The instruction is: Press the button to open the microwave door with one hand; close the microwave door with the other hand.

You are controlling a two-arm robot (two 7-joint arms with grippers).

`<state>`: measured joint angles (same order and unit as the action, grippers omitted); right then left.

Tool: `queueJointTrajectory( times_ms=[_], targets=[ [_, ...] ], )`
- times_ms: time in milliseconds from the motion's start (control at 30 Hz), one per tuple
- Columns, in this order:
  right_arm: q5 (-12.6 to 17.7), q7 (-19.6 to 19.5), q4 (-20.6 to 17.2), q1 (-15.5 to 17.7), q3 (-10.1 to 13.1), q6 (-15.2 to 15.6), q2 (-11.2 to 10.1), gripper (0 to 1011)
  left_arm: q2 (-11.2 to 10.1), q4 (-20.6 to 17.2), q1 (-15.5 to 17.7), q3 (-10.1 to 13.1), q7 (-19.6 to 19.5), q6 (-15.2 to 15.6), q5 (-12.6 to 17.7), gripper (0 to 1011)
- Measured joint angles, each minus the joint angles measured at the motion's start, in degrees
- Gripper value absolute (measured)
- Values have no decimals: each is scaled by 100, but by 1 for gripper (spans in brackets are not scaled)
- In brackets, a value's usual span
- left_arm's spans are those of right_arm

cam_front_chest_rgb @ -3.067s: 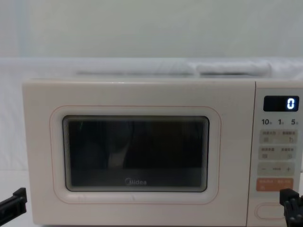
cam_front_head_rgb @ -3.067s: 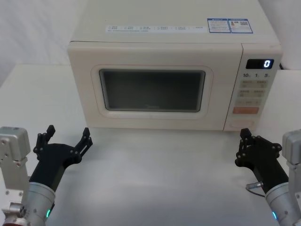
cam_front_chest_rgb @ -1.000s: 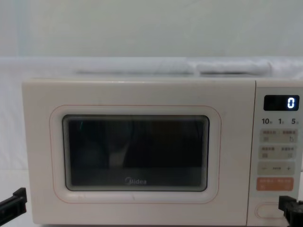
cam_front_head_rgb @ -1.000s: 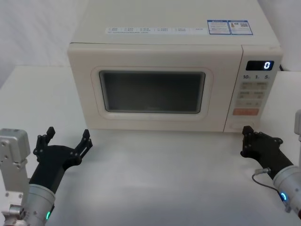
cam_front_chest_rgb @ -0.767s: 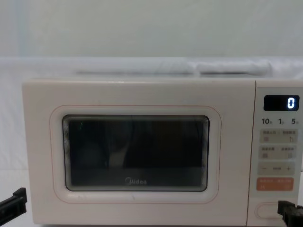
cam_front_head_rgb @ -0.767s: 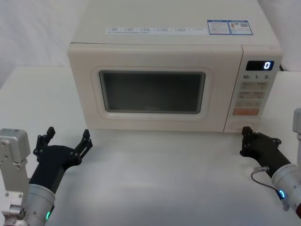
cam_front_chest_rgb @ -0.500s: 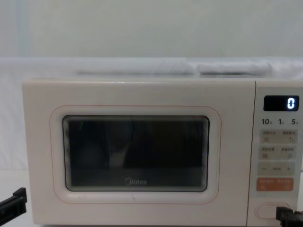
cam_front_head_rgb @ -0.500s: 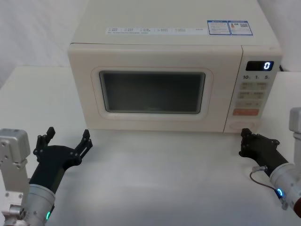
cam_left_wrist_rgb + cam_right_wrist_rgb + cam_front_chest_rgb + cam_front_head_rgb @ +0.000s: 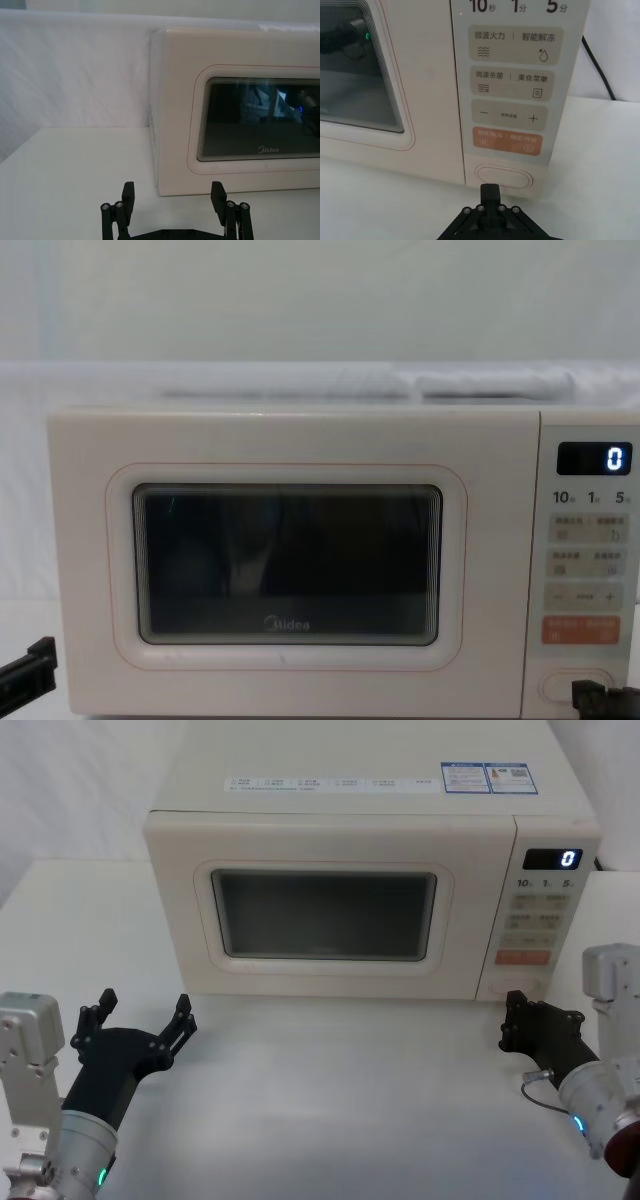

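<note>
The microwave door (image 9: 320,915) is shut, a wide cream panel with a dark window and a Midea logo (image 9: 287,624). The button (image 9: 503,176) is the wide cream oval key at the bottom of the control panel, under the orange key (image 9: 507,141). My right gripper (image 9: 512,1002) is shut, its joined tips (image 9: 490,190) just in front of the button and slightly below it, a small gap apart. It also shows low in the chest view as the right gripper (image 9: 588,696) beside the button (image 9: 575,682). My left gripper (image 9: 144,1007) hovers open over the table, in front of the door's left corner (image 9: 172,192).
The microwave stands on a white table (image 9: 340,1090) against a white backdrop. Its display (image 9: 552,857) reads 0. A black cable (image 9: 600,65) runs behind its right side. A thin grey wire (image 9: 533,1077) loops at my right wrist.
My right gripper has slid left and forward toward the button, and its silver wrist has swung further into the head view. The left arm and the door have not moved.
</note>
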<state>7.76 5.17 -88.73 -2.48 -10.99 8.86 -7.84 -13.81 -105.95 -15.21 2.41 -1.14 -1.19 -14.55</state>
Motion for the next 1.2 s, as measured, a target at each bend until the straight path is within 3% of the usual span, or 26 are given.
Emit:
queueJointTrajectory(
  times_ms=[300, 1200],
  targets=[
    [-193, -33, 84, -18, 35, -38, 130, 0, 0, 0, 0, 0, 0, 0, 0, 1001],
    [-257, 41, 476, -284, 236, -194, 398, 0, 0, 0, 0, 0, 0, 0, 0, 1001]
  ],
)
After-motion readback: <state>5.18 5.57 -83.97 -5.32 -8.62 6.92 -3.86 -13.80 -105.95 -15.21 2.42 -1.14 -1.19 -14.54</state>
